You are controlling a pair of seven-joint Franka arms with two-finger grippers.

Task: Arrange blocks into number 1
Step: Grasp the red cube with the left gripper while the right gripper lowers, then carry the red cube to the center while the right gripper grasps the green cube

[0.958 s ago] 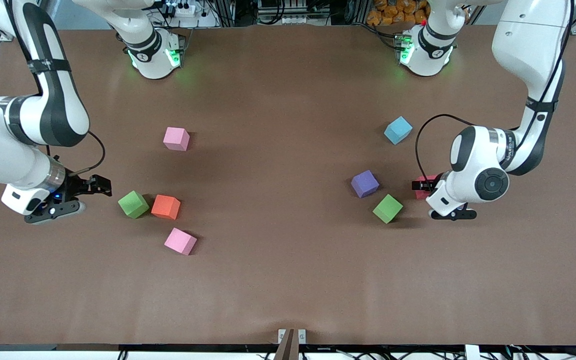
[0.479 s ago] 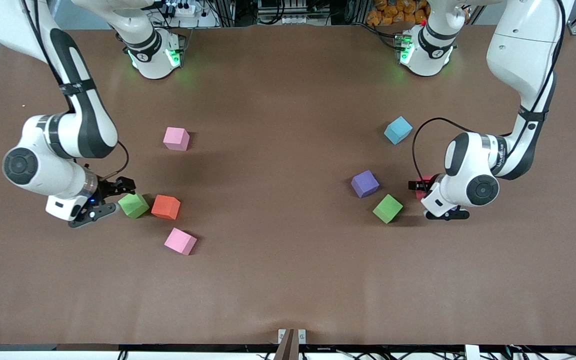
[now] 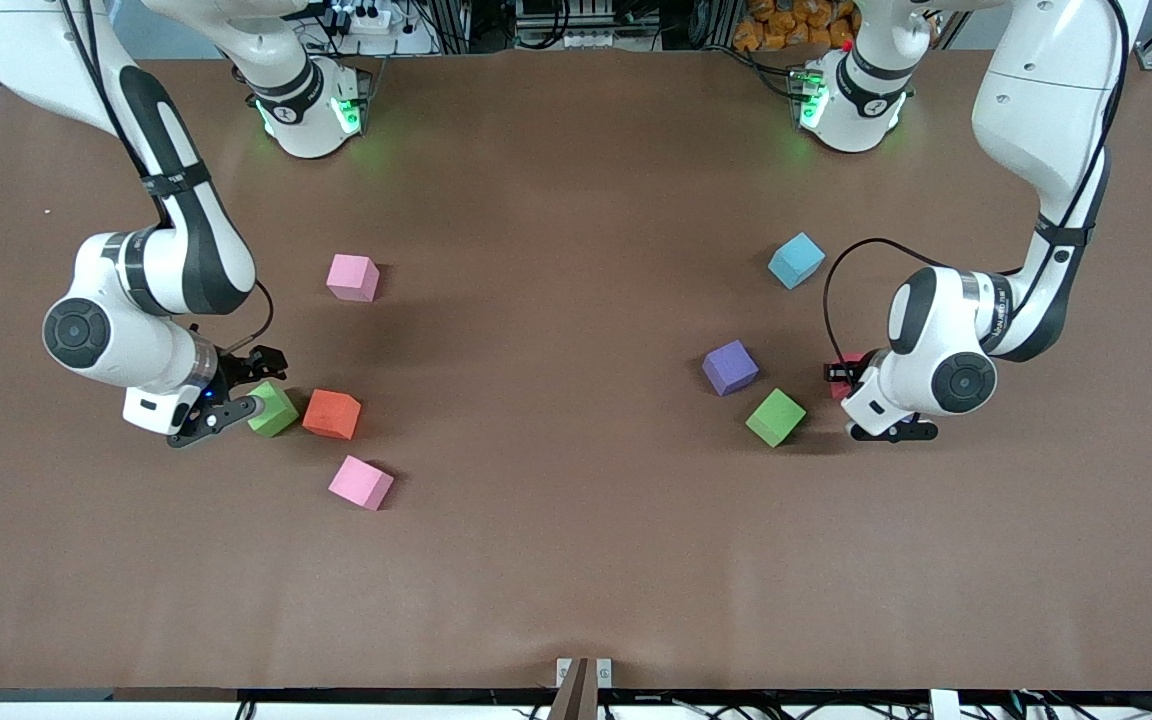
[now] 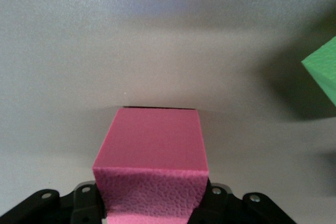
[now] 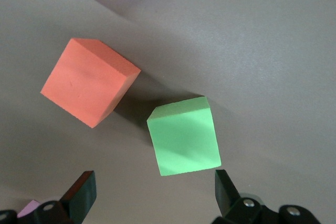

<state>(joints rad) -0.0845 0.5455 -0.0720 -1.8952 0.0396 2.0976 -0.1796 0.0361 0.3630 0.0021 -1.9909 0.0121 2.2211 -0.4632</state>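
My left gripper (image 3: 856,395) (image 4: 152,211) is shut on the red block (image 3: 846,362) (image 4: 152,145), which rests on the table and is mostly hidden by the wrist in the front view. Beside it lie a green block (image 3: 775,417) (image 4: 323,74) and the purple block (image 3: 730,367). At the right arm's end, my right gripper (image 3: 242,390) (image 5: 155,192) is open and low. The other green block (image 3: 276,408) (image 5: 184,136) sits just ahead of its fingertips. The orange block (image 3: 332,414) (image 5: 89,81) lies beside that green one.
Two pink cubes lie at the right arm's end, one (image 3: 353,277) farther from the front camera than the orange block and one (image 3: 361,482) nearer. A light-blue cube (image 3: 796,260) sits farther from the camera than the purple block. The brown table (image 3: 556,300) spreads wide between the groups.
My right gripper has moved across the table up to the green block, still open. My left gripper has shut on the red block and shifted slightly.
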